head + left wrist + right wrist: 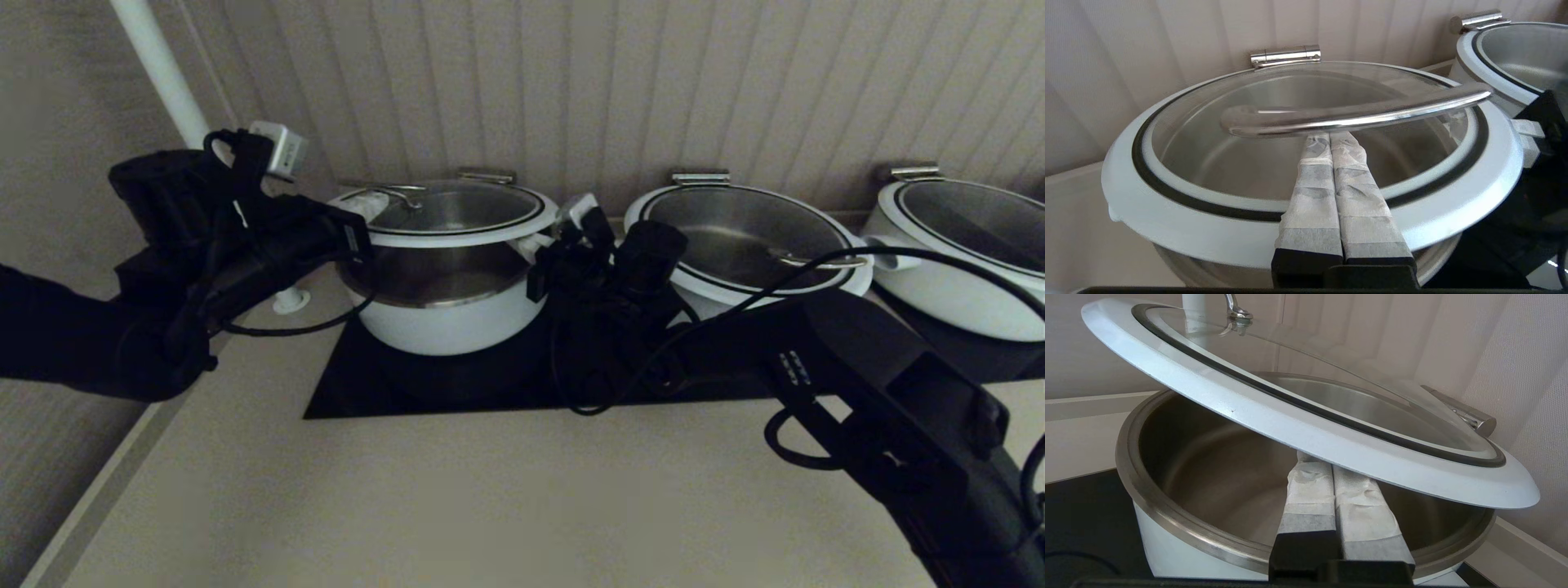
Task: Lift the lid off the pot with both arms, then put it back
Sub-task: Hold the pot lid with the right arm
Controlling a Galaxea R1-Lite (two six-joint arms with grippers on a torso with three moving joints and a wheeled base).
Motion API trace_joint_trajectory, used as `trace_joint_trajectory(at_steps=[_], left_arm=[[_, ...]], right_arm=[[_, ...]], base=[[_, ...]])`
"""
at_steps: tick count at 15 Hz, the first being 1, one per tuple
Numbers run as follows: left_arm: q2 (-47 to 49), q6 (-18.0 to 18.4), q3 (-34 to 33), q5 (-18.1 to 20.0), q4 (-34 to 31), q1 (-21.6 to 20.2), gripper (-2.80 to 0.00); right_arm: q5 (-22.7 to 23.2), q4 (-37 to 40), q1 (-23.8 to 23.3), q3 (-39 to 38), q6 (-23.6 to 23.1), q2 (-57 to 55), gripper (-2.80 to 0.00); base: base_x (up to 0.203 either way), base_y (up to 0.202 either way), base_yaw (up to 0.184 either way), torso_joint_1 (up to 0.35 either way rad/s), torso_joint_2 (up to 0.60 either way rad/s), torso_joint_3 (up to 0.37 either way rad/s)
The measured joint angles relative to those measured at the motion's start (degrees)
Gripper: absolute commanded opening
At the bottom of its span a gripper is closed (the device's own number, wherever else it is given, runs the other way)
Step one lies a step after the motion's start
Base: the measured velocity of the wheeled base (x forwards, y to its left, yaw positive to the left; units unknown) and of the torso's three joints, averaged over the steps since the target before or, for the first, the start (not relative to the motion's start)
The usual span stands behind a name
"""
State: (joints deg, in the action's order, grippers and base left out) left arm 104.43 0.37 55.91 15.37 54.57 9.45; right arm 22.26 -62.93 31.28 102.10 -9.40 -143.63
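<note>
We find the lid raised at the front, its back edge still resting on the pot on the black mat. The right gripper, fingers pressed together, props its rim from beneath; the left gripper, likewise closed, hooks under the loop handle. Neither clamps anything, so in our judgement the tilted lid could slide off. Beyond, the neighbouring pot crowds the right arm, and the wall stands close behind.

No readable text, label, brand, number or sign anywhere, neither on pots, lids, arms nor wall.
</note>
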Motion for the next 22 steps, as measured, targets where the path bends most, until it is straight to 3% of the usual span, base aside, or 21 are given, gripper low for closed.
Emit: trace_joint_trajectory(at_steps=[14,22], left_arm=[[-5.5,0.1,-9.2,0.0,0.0,-0.1,-2.80],[-8.6,0.1,-9.7,0.0,-0.4,-0.4,-2.80]], right_arm=[[0.0,0.0,-0.1,0.0,-0.1,0.2,-2.80],[0.0,0.2,-0.2,0.6,0.0,0.2,-2.80]], base=[[0.000,0.000,0.000,0.000,0.00,0.000],[0.000,0.000,0.000,0.000,0.00,0.000]])
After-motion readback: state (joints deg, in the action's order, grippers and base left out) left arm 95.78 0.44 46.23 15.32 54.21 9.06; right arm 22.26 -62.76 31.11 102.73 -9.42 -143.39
